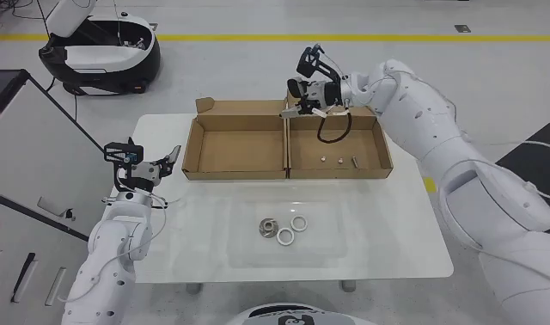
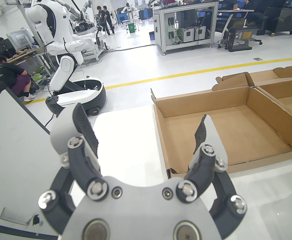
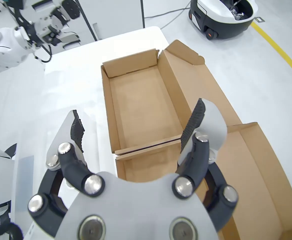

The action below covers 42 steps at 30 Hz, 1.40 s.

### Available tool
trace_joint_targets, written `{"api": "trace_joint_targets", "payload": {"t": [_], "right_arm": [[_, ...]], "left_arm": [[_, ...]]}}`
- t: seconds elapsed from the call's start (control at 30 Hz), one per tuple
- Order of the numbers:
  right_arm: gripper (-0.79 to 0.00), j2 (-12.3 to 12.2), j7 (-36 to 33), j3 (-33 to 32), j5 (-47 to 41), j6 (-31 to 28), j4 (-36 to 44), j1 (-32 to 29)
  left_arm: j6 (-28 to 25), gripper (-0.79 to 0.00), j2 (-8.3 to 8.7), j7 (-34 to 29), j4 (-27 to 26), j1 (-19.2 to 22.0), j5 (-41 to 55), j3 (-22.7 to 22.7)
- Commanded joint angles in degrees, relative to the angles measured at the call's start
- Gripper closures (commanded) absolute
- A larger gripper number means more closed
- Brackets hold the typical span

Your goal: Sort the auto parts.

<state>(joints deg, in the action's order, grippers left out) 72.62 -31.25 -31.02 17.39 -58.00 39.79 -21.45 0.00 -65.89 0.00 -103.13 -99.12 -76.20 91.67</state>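
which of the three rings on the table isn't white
The grey metal ring, nearest the left gripper; the two white rings lie beside it.

We see a grey metal ring (image 1: 267,228) and two white rings (image 1: 284,236) clustered flat on the bench (image 1: 387,230); small metal pieces (image 1: 339,160) lie in the right cardboard box (image 1: 369,149).

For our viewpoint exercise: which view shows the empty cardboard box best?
The top view: the empty cardboard box lies whole, unblocked. The left wrist view catches it aslant, a fingertip across it; the right wrist view, lengthwise, a finger covering one corner.
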Motion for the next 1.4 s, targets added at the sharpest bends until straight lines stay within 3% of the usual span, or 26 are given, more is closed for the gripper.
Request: {"api": "trace_joint_targets", "payload": {"t": [0.0,0.3,0.57,0.8,1.03,1.37], "right_arm": [[-0.785,-2.64,-1.94,-2.57,-1.93,0.0,4.85,-2.2],[-0.785,-13.83,-11.45,-18.41,-9.46,2.31,27.45,-17.22],[-0.785,-20.78,-17.59,-33.9,-16.02,3.36,44.1,-33.91],[-0.785,-24.49,-17.6,-43.44,-18.49,2.56,51.6,-45.06],[-0.785,-27.63,-15.04,-48.6,-20.87,0.0,55.12,-53.0],[-0.785,-28.23,-15.04,-49.23,-22.43,0.0,55.9,-54.18]], "left_arm": [[0.0,-0.785,0.0,0.0,0.0,0.0,0.0,0.0],[0.0,-0.785,0.0,0.0,0.0,0.0,0.0,0.0],[0.0,-0.785,0.0,0.0,0.0,0.0,0.0,0.0],[0.0,-0.785,0.0,0.0,0.0,0.0,0.0,0.0],[0.0,-0.785,0.0,0.0,0.0,0.0,0.0,0.0],[0.0,-0.785,0.0,0.0,0.0,0.0,0.0,0.0]]}}
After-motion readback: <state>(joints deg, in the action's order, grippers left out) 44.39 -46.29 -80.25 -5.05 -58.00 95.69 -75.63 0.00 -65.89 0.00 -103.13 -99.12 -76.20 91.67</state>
